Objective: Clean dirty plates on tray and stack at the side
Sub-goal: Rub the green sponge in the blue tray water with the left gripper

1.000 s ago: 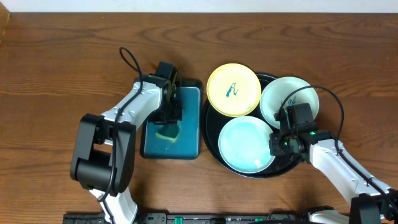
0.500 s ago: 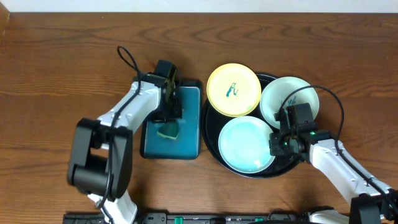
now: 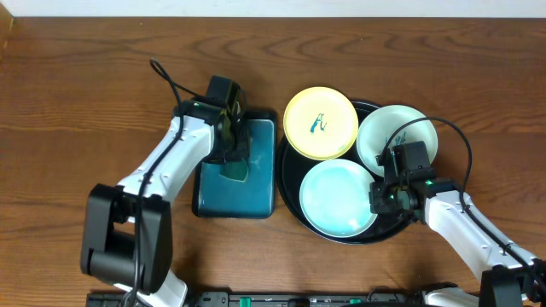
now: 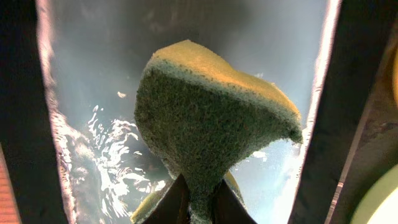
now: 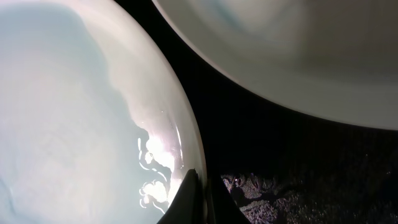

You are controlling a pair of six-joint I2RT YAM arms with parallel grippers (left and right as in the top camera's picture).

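The step in hand seems to be the wetting of the sponge (image 4: 211, 143): the left gripper (image 4: 199, 196) pinches it over the watery teal tray (image 3: 256, 200), which lies at 9 o'clock of the black tray (image 3: 288, 209). The right gripper (image 5: 196, 186) is clenched, its tips against the rim of the near mint plate (image 3: 339, 198) at 6 o'clock. This plate looks clean. The yellow plate (image 3: 321, 124) at 11 o'clock and the far mint plate (image 3: 397, 141) at 1 o'clock carry teal scribbles. Next, the sponge probably must travel to a stained plate. The plates are round, so they have no long axis, and they face up.
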